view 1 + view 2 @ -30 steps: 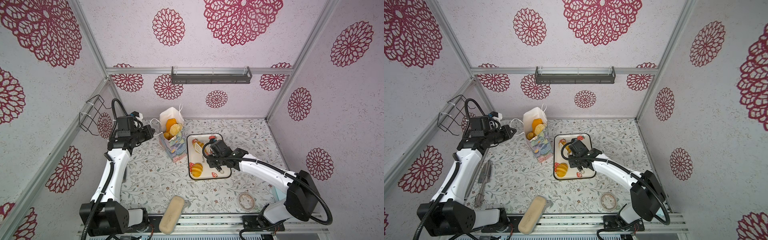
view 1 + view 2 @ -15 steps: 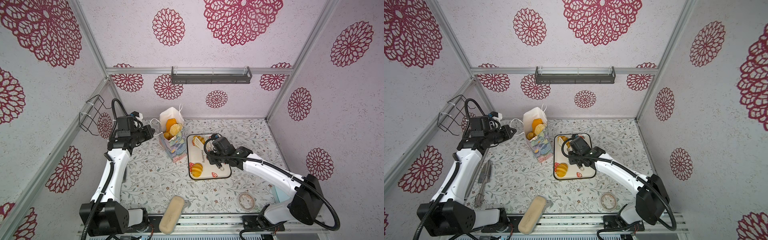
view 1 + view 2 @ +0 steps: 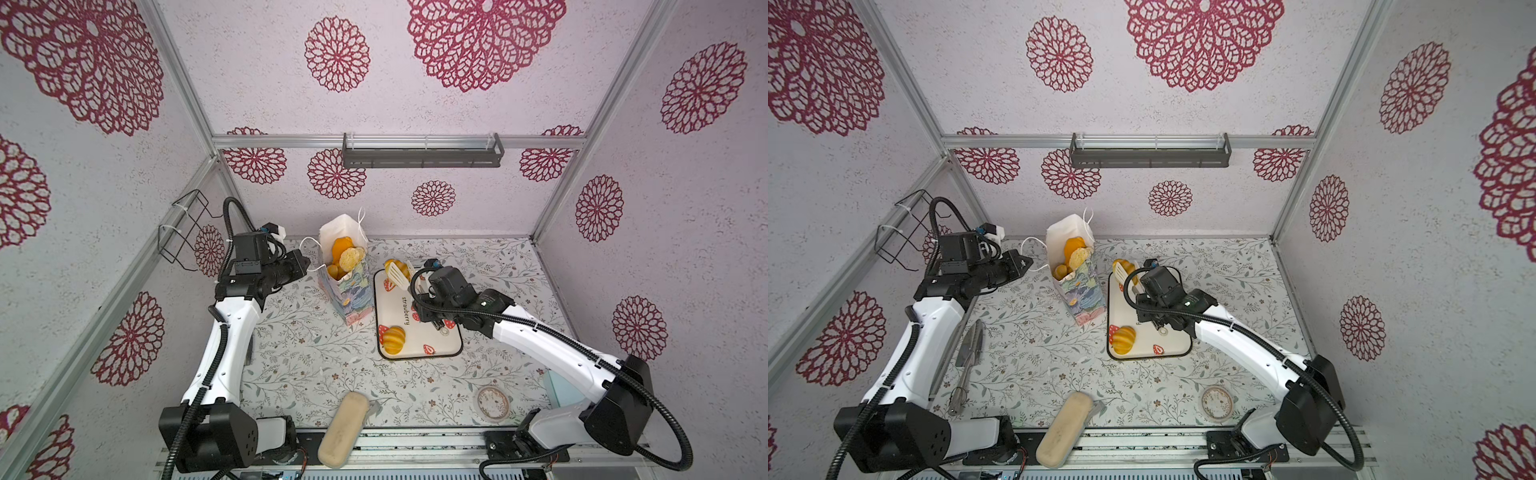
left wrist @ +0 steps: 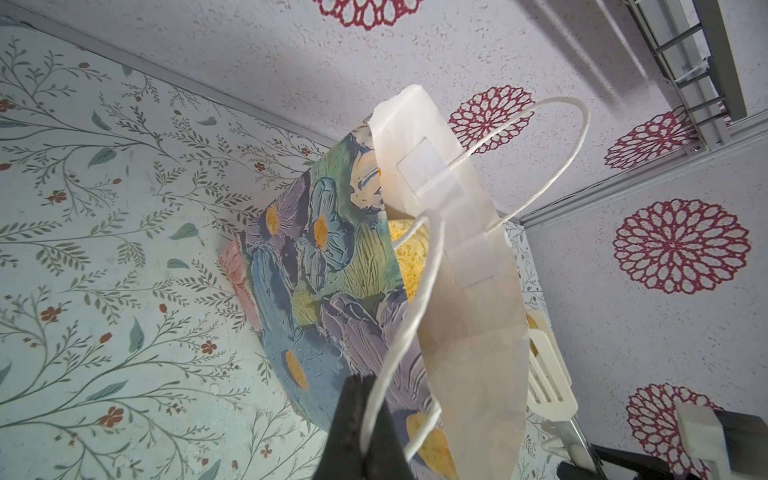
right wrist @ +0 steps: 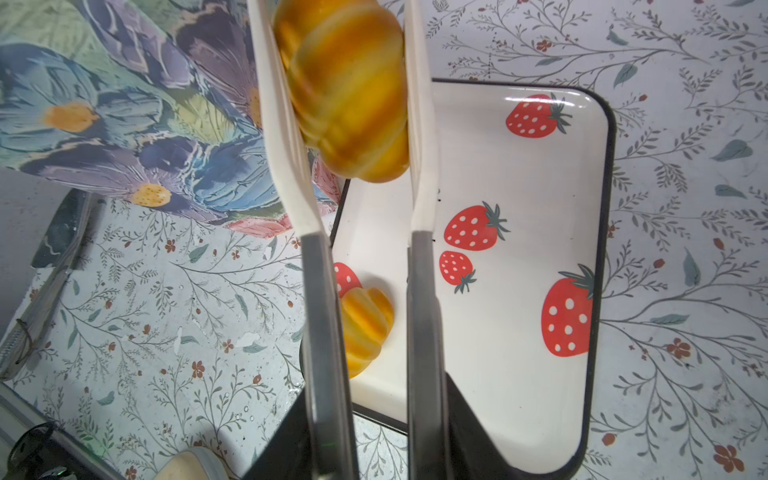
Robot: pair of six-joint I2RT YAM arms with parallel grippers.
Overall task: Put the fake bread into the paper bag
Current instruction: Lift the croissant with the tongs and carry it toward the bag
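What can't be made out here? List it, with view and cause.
- Paper bag: walls hide anything under the top fake bread, both top views.
- Bun in the tongs: cut off by the right wrist view's edge.
- Left gripper: jaws cut off by the left wrist view's edge.

The paper bag [image 3: 351, 291] stands left of the tray [image 3: 419, 336] bearing a bun [image 3: 393, 339]

Pale textured walls [image 3: 249, 50] printed with crimson floral medallions meet at aluminium frame posts [image 3: 598, 114], with a grey wall shelf [image 3: 422, 157] and black wire basket [image 3: 183, 232] above a leafy floral-print tabletop [image 3: 498, 266].
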